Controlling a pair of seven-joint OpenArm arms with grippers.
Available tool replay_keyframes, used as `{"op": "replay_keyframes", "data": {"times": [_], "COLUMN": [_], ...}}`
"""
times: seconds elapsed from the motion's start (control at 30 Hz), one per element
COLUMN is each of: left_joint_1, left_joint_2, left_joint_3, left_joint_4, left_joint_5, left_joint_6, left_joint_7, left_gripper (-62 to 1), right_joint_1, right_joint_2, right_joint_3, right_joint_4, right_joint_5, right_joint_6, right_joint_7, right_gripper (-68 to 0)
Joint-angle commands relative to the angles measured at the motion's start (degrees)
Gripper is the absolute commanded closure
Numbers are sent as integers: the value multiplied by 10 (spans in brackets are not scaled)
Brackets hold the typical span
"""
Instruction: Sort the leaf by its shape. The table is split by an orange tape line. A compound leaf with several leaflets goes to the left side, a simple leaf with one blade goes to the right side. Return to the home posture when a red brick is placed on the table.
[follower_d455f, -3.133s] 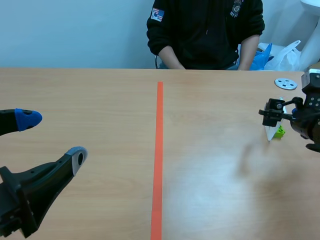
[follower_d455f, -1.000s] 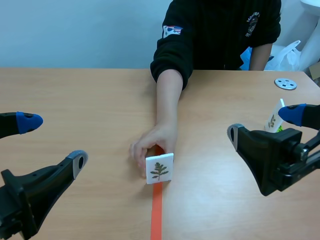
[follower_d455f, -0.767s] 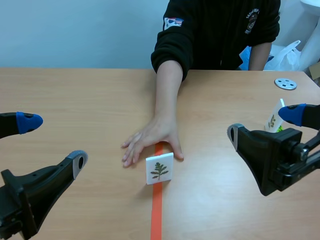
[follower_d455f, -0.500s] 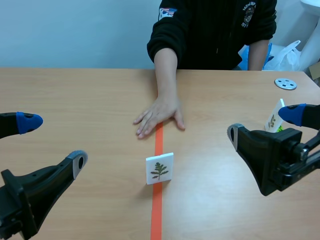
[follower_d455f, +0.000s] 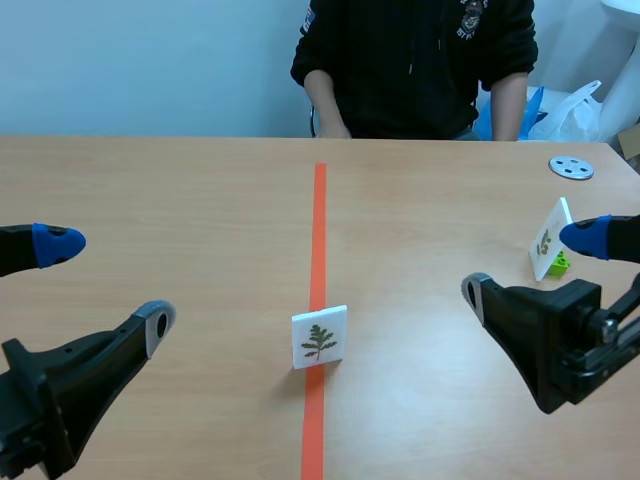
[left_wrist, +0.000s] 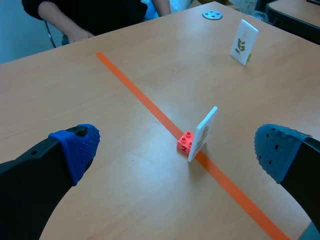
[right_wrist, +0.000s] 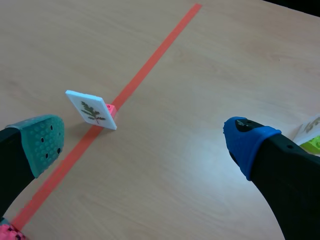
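Left gripper (follower_d455f: 105, 280) gaping wide, right gripper (follower_d455f: 530, 263) just as open, both hanging well short of the leaf card (follower_d455f: 320, 337), upright on its small red brick foot (left_wrist: 186, 141) squarely on the orange tape line (follower_d455f: 319, 230), where one clipped edge could topple it flat.

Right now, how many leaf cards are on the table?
2. The middle card stands upright on the orange tape line. The right-side card stands well to the right of the line, on a green base. Nothing seems to hide another.
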Motion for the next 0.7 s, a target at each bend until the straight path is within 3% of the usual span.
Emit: {"op": "replay_keyframes", "data": {"times": [0.0,0.3,0.43,0.67], "left_joint_1": [0,0,0,0], "left_joint_2": [4,4,4,4], "left_joint_3": [2,2,2,2], "left_joint_4": [3,3,3,3], "left_joint_5": [-4,-4,-4,-4], "left_joint_6": [-3,-3,-3,-3], "left_joint_7": [-10,-10,-10,-10], "left_gripper": [-623,-623,-623,-623], "right_joint_1": [17,103,162,265], "right_joint_2": [18,60,61,61], "right_joint_3": [0,-61,-114,-236], "right_joint_4": [-7,-101,-158,-252], "right_joint_5": [-5,-47,-69,-130], "right_joint_6": [12,49,62,64], "right_joint_7": [10,48,64,99], "right_gripper": [-679,-679,-679,-679]}}
